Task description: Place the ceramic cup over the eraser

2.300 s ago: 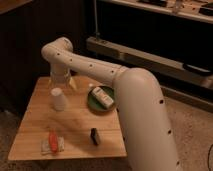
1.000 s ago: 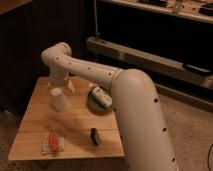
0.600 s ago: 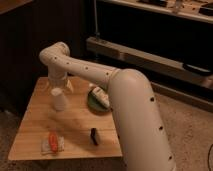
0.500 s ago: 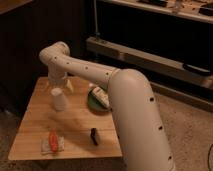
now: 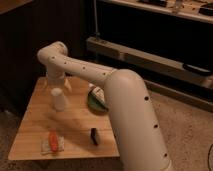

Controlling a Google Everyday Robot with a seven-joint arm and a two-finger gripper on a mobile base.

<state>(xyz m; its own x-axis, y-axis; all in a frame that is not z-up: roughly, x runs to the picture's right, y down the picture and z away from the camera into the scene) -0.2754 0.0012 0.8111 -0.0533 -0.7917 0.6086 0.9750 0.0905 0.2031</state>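
Observation:
The white ceramic cup [image 5: 58, 99] stands on the left part of the wooden table [image 5: 75, 122], with its narrower end up. My gripper [image 5: 59, 85] is right above the cup's top, at the end of the white arm that reaches in from the right. The eraser [image 5: 94, 136], a small dark block, lies near the table's front edge, to the right of and in front of the cup. It is apart from both the cup and the gripper.
A green dish [image 5: 97, 101] with a white item in it sits at the table's right side, partly behind my arm. An orange object on a clear wrapper [image 5: 52, 142] lies at the front left. Dark shelving stands behind the table.
My arm has swung left and the gripper has come down over the cup. The cup, eraser and dish have not moved.

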